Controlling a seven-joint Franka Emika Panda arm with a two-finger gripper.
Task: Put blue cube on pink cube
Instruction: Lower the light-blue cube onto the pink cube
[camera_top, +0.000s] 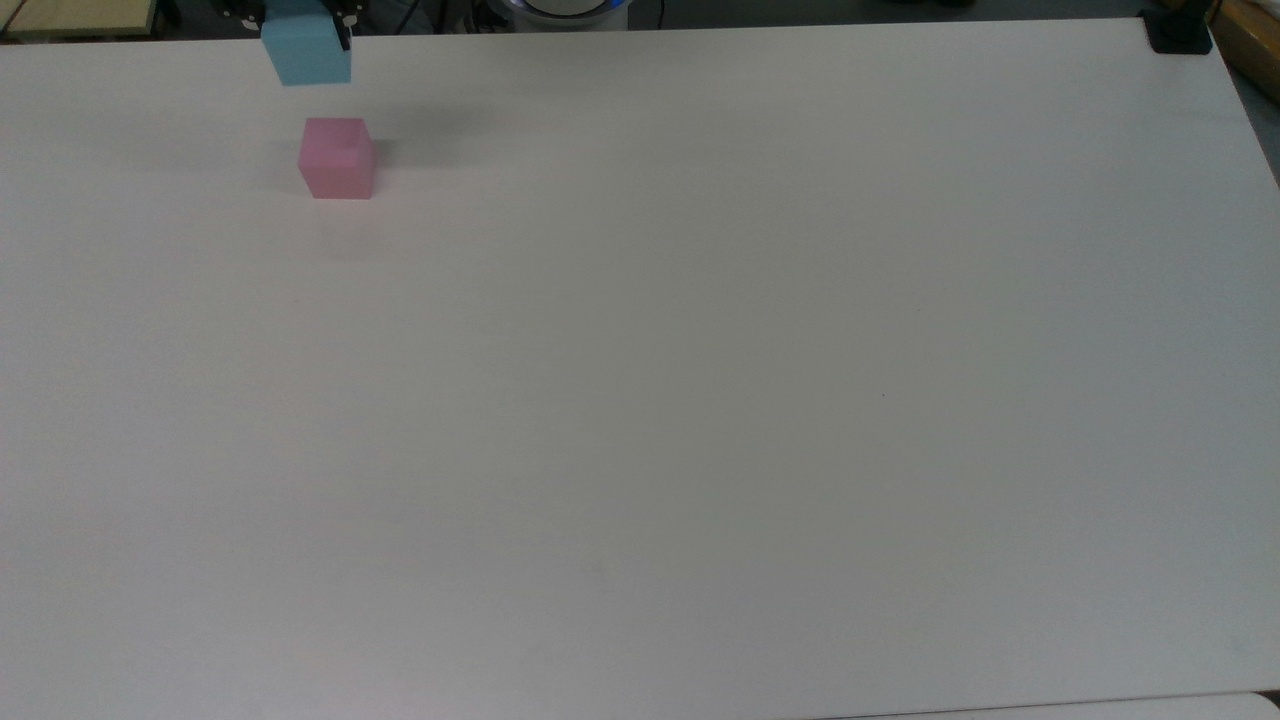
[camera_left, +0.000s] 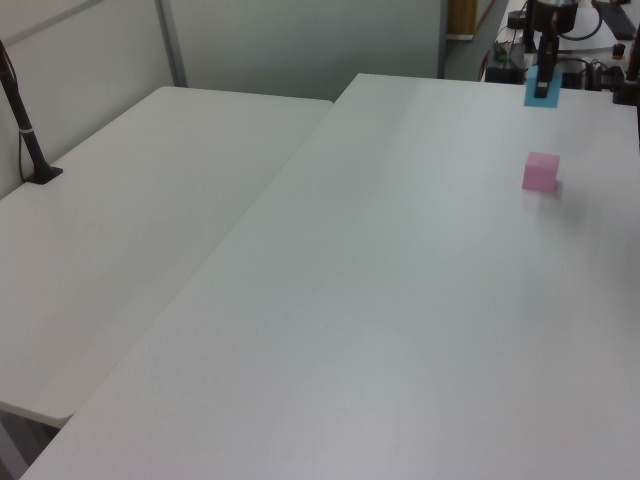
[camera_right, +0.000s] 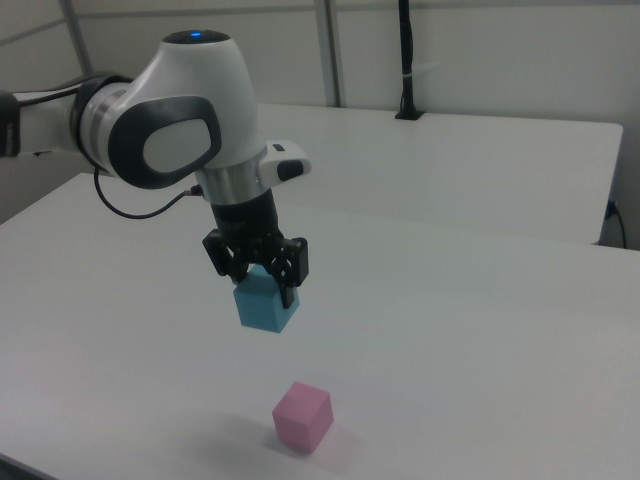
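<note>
I've the jaws clenched on the small sky-blue matte cube, carried high so it clears the pale pink matte cube resting on the white desk; lowering comes next, I judge.

Even diffuse light, soft faint shadows (slight graininess)

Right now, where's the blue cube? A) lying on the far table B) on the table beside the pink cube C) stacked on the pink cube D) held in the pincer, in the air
D: the pincer is shut on the blue cube, which hangs clear above the table, while the pink cube sits alone on the surface.
</note>
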